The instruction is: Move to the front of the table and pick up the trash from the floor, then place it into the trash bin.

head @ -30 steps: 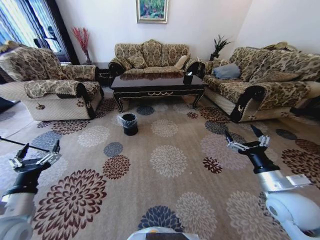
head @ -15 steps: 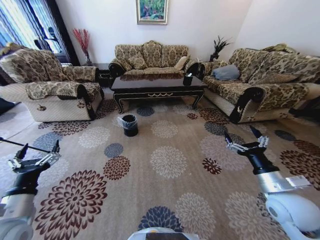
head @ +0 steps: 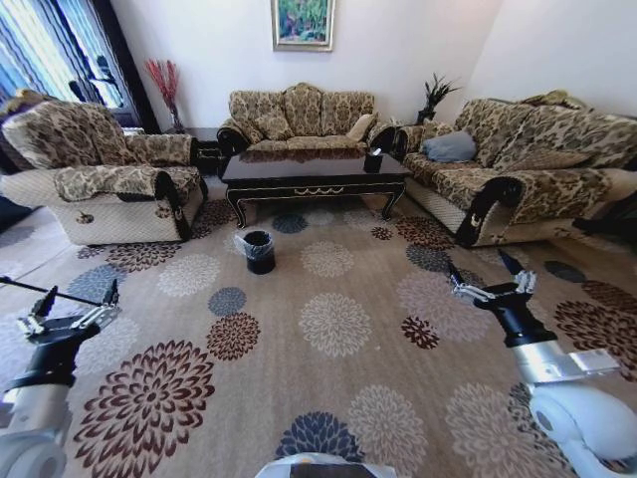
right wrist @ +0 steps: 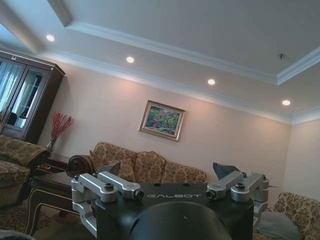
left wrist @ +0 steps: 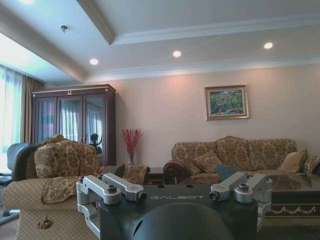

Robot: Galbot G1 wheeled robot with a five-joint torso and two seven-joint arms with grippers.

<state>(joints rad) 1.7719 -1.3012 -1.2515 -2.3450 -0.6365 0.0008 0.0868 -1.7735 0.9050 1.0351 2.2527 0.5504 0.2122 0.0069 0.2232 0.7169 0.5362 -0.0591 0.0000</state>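
The dark glossy table (head: 314, 171) stands at the far side of the patterned floor (head: 338, 398), in front of the middle sofa. The black trash bin (head: 259, 250) with its clear liner stands on the carpet just before the table's left front leg. I cannot make out any trash on the carpet from here. My left gripper (head: 78, 298) is held low at the left, open and holding nothing. My right gripper (head: 481, 269) is held low at the right, open and holding nothing too. The table's edge also appears in the right wrist view (right wrist: 42, 189).
An armchair (head: 95, 184) flanks the table on the left, and a long sofa (head: 518, 164) stands on the right. A third sofa (head: 299, 115) is behind the table. A small dark object (head: 373, 159) stands on the tabletop. Wide carpet lies between me and the bin.
The whole head view has shifted slightly, so the camera has moved a little. Both arms hold the same pose, and nothing in the room has moved.
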